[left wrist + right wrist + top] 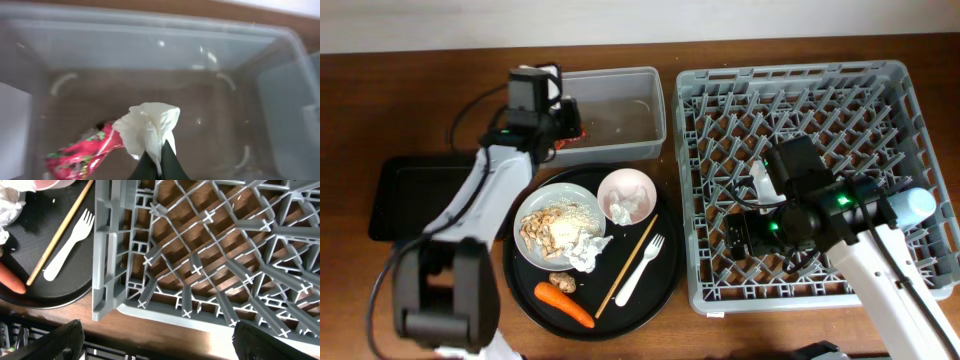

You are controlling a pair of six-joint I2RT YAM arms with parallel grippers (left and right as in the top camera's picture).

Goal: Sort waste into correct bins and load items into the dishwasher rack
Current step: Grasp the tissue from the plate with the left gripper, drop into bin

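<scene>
crumpled white tissues (585, 252): three
red wrapper (82, 152): one
carrot (565, 305): one
brown lump (560, 281): one
plate (531, 203): one
bowl (620, 178): one
cups (917, 205): two
fork (640, 269): one
chopstick (627, 266): one
clear tub (620, 75): one
black trays (405, 200): two
rack (910, 120): one

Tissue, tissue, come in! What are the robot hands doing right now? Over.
Left gripper shut on tissue, over tub. Red wrapper lying in tub. Right gripper open, empty, over rack corner. Nothing blocking the drop.

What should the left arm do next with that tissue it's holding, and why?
Probably open the left gripper and let go. It pinches the crumpled white tissue above the inside of the clear tub, where the red wrapper already lies, so the tissue should drop in with it.
</scene>
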